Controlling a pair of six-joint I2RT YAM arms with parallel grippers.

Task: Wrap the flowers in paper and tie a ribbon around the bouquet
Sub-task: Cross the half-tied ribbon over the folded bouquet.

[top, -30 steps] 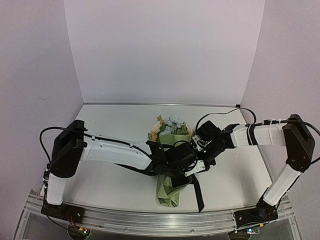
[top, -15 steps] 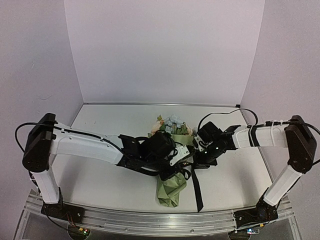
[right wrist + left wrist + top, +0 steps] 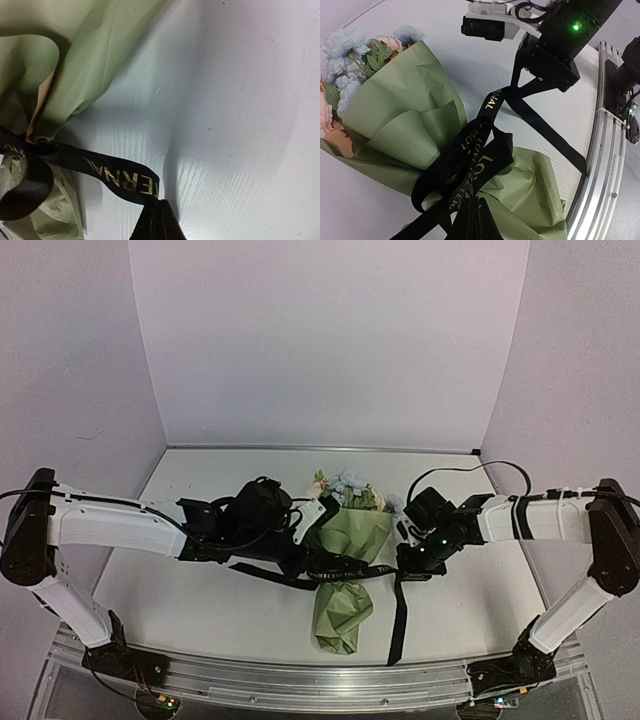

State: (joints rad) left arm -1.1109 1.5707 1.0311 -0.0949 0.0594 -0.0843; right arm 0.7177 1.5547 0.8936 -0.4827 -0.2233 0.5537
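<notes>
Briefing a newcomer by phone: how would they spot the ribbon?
Find the green bouquet lying in the middle of the table. The ribbon circles its waist, one tail trailing toward the near edge. It alone is a flat black strap with gold lettering.

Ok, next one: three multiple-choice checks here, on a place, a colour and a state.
1. Where is the ribbon on the bouquet? A) round its waist B) over its wide end C) not touching it
2. The paper's outer face is: A) red B) green C) white
3. The right gripper is: A) open B) shut on the ribbon C) shut on the paper
Answers: 1 A, it loops the narrow middle; 2 B, green in every view; 3 B, its wrist view shows ribbon pinched in its jaws.
</notes>
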